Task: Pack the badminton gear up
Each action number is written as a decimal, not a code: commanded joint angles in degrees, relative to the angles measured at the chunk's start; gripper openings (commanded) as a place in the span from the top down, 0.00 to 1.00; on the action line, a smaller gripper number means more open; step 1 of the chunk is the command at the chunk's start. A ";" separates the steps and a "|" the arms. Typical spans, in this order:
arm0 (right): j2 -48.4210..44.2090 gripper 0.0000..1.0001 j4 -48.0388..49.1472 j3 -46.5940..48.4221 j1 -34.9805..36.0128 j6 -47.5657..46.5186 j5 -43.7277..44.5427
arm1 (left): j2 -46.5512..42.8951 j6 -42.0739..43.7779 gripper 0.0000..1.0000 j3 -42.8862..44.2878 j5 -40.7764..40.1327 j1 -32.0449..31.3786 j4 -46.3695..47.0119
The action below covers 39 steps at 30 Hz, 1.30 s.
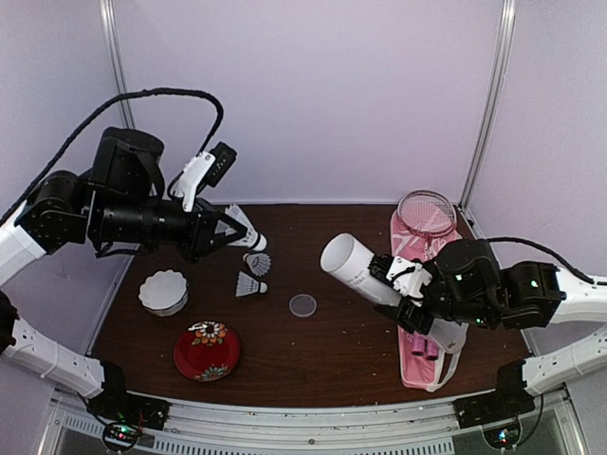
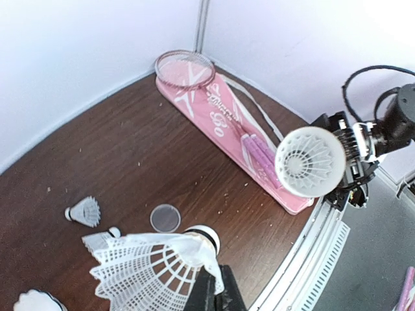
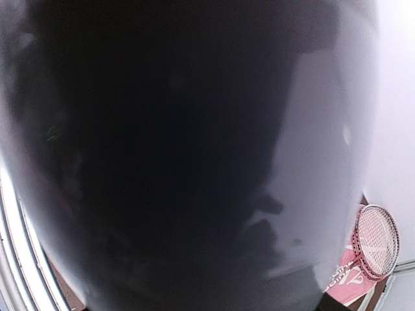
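My left gripper (image 1: 224, 230) (image 2: 217, 288) is shut on the skirt edge of a white shuttlecock (image 1: 244, 227) (image 2: 146, 265), held above the table's left half. Two more shuttlecocks (image 1: 257, 263) (image 1: 250, 284) lie on the table below it; one of them (image 2: 84, 211) shows plainly in the left wrist view. My right gripper (image 1: 406, 284) is shut around the long white tube (image 1: 356, 267) (image 2: 310, 162), whose open end tilts up toward the left arm. The tube (image 3: 194, 149) fills the right wrist view and hides those fingers. The pink bag (image 1: 429, 355) (image 2: 220, 120) lies at the right with racquets (image 1: 426, 213) (image 2: 185, 70) on it.
A small clear lid (image 1: 303, 304) (image 2: 165, 218) lies mid-table. A white scalloped bowl (image 1: 163, 292) and a red floral plate (image 1: 207, 351) stand at the front left. White walls close the back and sides. The table's metal rail (image 1: 313, 417) runs along the front.
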 commanded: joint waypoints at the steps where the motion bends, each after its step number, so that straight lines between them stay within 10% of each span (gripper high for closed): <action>1: -0.69 0.50 4.84 0.49 -0.29 0.61 -1.29 | 4.66 15.09 1.00 9.52 8.14 0.21 1.72; 25: 5.00 0.50 21.01 -0.79 -1.36 4.82 -9.14 | 20.56 24.11 1.00 28.29 19.62 0.11 -7.08; 39: 3.33 0.50 13.54 3.76 -1.28 3.57 -8.52 | 24.41 25.03 0.92 33.23 23.48 0.02 -8.09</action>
